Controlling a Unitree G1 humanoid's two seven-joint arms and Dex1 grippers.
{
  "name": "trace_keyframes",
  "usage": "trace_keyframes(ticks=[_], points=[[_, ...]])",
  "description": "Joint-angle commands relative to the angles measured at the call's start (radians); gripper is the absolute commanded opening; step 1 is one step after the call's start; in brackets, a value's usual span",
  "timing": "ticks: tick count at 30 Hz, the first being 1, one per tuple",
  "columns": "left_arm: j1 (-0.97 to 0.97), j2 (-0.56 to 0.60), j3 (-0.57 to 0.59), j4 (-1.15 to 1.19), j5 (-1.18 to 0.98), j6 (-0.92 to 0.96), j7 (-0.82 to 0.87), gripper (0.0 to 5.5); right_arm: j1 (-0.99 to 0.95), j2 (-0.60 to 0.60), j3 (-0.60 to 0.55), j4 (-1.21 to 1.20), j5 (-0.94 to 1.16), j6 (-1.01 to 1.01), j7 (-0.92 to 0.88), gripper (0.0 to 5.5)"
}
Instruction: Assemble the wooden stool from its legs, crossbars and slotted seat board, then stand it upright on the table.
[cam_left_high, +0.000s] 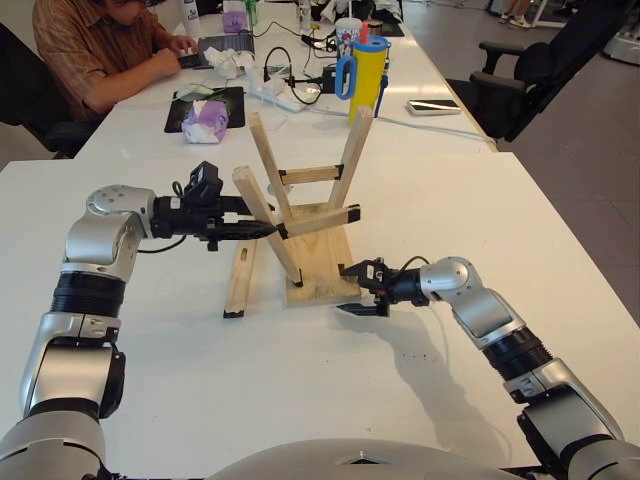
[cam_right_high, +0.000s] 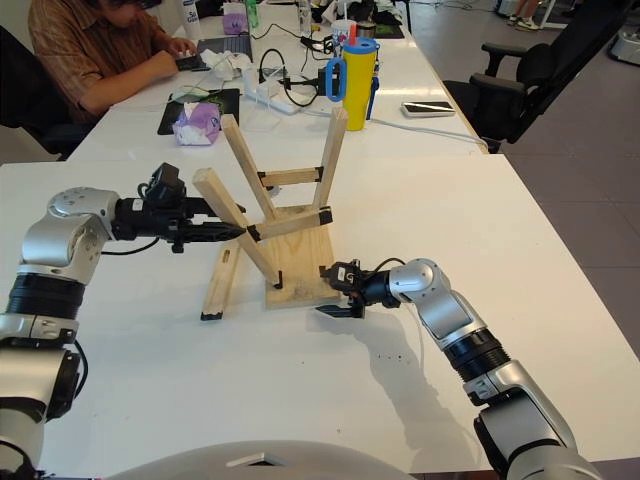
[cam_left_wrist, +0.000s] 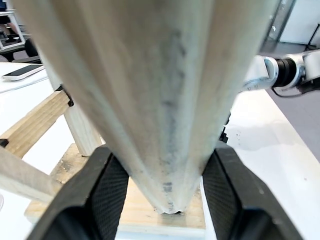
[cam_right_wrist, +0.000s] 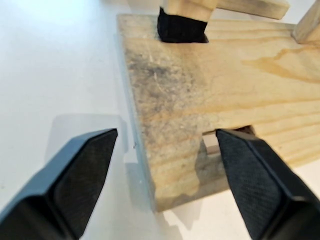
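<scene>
White tabletop (cam_left_high: 500, 230) across the scene, and the action sits right in the middle of it. Left gripper (cam_left_high: 262, 228) first: its black ribbed fingers (cam_left_wrist: 107, 200) are clamped on either side of a pale square-section wooden leg (cam_left_high: 285, 258), and the wrist view shows the wood wedged tight between both pads. That leg leans at a slant, its lower end down at the near left corner of the light pine seat board (cam_left_high: 325, 262), which lies flat on the table with the stool's underside facing up.

Over to the right gripper (cam_left_high: 352, 290): spread wide, holding nothing, its fingers (cam_right_wrist: 85, 170) set on either side of the board's near right corner. One pad hangs over bare table, the other by the board's edge next to a notch-shaped slot (cam_right_wrist: 220, 142). Whether either pad touches the wood cannot be told.

Moving outward, two more pale legs (cam_left_high: 268, 160) rise from the far side of the board and splay apart, joined by a short upper crossbar (cam_left_high: 310, 175). A lower crossbar (cam_left_high: 320, 220) juts from the gripped leg, its other end free. One loose wooden leg (cam_left_high: 240, 280) lies flat on the table just left of the board.

Beyond that, on the far table: a yellow bottle with a blue handle (cam_left_high: 366, 70), a purple tissue pack (cam_left_high: 206, 120) and a phone (cam_left_high: 433, 106).
</scene>
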Motion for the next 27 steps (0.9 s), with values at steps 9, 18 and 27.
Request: trace_keyframes(ticks=[9, 18, 27], points=[[0.192, 0.005, -0.069, -0.117, 0.157, -0.123, 0.117, 2.07, 0.087, 0.007, 0.052, -0.034, -0.025, 0.112, 0.010, 3.64], [0.485, 0.069, 0.118, -0.355, 0.186, -0.099, 0.388, 3.50, 0.144, 0.022, 0.045, -0.073, -0.035, 0.192, -0.077, 3.64], [0.802, -0.156, 0.288, -0.763, 0.153, 0.290, 0.919, 3.74, 0.252, 0.075, 0.011, -0.181, -0.006, 0.309, -0.228, 3.64]])
